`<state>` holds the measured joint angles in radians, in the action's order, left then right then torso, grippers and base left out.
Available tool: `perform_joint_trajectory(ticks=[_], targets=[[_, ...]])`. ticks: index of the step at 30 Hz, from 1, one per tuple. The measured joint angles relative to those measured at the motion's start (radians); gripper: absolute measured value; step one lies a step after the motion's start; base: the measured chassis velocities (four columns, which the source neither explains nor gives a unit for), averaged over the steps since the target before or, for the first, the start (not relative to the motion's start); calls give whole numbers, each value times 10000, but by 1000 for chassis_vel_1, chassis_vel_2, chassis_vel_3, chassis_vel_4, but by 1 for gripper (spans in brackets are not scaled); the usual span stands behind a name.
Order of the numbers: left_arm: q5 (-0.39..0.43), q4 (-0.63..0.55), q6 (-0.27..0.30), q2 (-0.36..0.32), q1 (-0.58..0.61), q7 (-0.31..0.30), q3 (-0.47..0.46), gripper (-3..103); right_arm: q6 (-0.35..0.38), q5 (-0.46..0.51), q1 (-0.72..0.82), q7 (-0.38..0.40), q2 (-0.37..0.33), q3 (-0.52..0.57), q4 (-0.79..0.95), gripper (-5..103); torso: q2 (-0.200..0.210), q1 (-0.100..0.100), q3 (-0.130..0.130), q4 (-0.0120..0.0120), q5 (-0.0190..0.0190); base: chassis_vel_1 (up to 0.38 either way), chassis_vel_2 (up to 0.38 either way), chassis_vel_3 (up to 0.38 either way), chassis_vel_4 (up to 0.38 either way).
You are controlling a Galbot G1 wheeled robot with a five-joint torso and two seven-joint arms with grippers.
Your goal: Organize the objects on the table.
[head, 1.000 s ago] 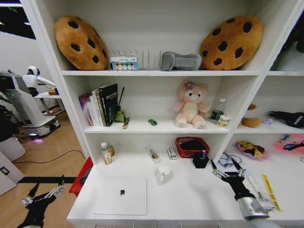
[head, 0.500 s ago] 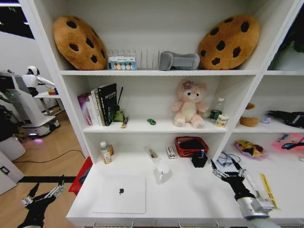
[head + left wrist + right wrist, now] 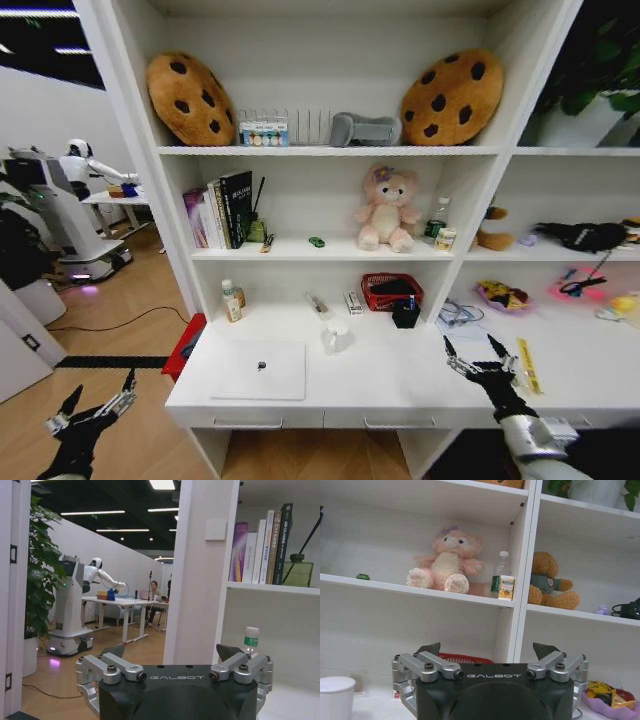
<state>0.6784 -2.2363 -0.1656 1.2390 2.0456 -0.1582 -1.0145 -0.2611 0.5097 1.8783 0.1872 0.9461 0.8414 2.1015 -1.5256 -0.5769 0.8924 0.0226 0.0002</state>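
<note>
White table (image 3: 400,385) below shelving. Silver laptop (image 3: 261,369) closed, flat near front left edge, dark logo on lid. White mug (image 3: 337,335) just right of it; yellow strip (image 3: 527,365) far right, print unreadable. Tiny green toy (image 3: 317,241) one shelf up. Right gripper (image 3: 479,361) over front right of desk, fingers spread wide, empty. Left gripper (image 3: 93,405) low, off desk's left end above wood floor, spread open, holding nothing. "GALBOT" legible on both wrist housings.
</note>
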Motion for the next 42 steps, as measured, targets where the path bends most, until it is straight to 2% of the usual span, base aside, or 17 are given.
perform_joint_trajectory(ticks=[3,5,8,9,10,12,13,15,16,17,19,21,23,28,42], targets=[[0,0,0,1,0,1,2,100,-1,0,1,1,-1,2,0,100,-1,1,0,0,-7,362,-334,-316,337],[0,-1,0,0,0,2,1,100,0,0,1,0,-1,1,0,100,-2,3,-2,1,6,362,-360,-352,337],[0,0,0,0,0,0,1,100,0,0,0,-1,-1,0,0,100,0,0,0,-2,-8,363,-357,-344,356],[0,-2,0,0,0,3,-1,100,0,0,3,0,0,0,0,100,-4,5,-3,2,13,381,-374,-372,361],[0,-2,0,0,0,3,-1,100,0,0,3,0,0,0,0,100,-4,5,-3,2,13,381,-374,-372,361],[0,0,0,0,0,1,0,100,-1,-1,-2,-1,0,0,1,100,-1,1,-1,-3,-15,360,-373,-368,396],[0,-1,0,1,1,3,0,100,0,0,4,0,0,0,-1,100,-3,4,-1,2,2,355,-299,-330,381],[0,-3,-1,0,1,2,-3,100,0,0,4,-1,1,-1,-2,100,-7,10,-5,3,12,339,-299,-312,344],[1,0,0,1,2,1,-1,100,-1,-1,2,0,-1,0,1,100,-6,9,-4,-7,-20,236,-279,-295,264],[1,0,0,1,2,1,-1,100,-1,-1,2,0,-1,0,1,100,-6,9,-4,-7,-20,236,-279,-295,264],[0,-1,-1,1,2,0,-2,100,0,0,4,-1,0,0,0,100,-9,12,-5,0,7,192,-56,-191,206],[0,0,0,1,3,0,-1,100,0,0,4,-1,0,0,0,100,-7,10,-4,2,0,147,-30,-159,148],[0,-1,0,0,0,3,1,100,0,0,6,1,0,0,-1,100,-4,7,-3,8,-3,-35,-70,-56,47],[1,-1,0,0,-1,3,1,100,0,0,-4,0,0,0,0,100,7,-14,5,-4,-2,-53,14,62,-19],[0,-1,0,1,1,3,0,100,0,0,1,1,-1,0,-1,100,-1,2,-1,1,-2,-12,19,22,-15]])
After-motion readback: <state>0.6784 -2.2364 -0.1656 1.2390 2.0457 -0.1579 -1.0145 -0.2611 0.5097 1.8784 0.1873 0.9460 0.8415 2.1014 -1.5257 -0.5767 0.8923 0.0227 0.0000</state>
